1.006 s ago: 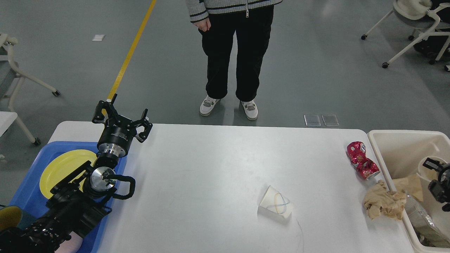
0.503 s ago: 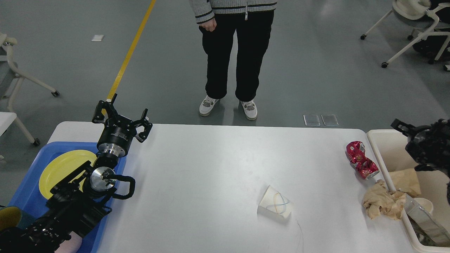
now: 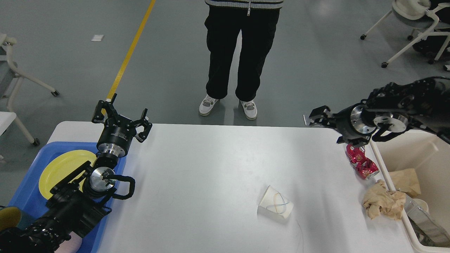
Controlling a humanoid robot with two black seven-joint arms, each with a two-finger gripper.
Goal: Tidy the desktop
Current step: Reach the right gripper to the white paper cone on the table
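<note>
The white desktop [image 3: 211,168] holds a crushed red can [image 3: 362,163] near its right edge, a flattened white paper cup [image 3: 276,205] in the front middle, and a crumpled brown paper [image 3: 383,203] lying against the bin. My right gripper [image 3: 328,128] is open and empty, hovering at the table's far right, just above and left of the red can. My left gripper [image 3: 121,117] is open and empty above the far left corner, over the blue tray's far edge.
A cream bin [image 3: 404,147] with paper and wrappers stands off the right edge. A blue tray [image 3: 31,182] with a yellow plate [image 3: 63,167] sits at the left. A person [image 3: 239,52] stands behind the table. Wheeled chairs stand at the back right.
My right arm has risen out of the cream bin and swung left and farther away, to above the red can. The left arm has not moved. The person leaned slightly right.
</note>
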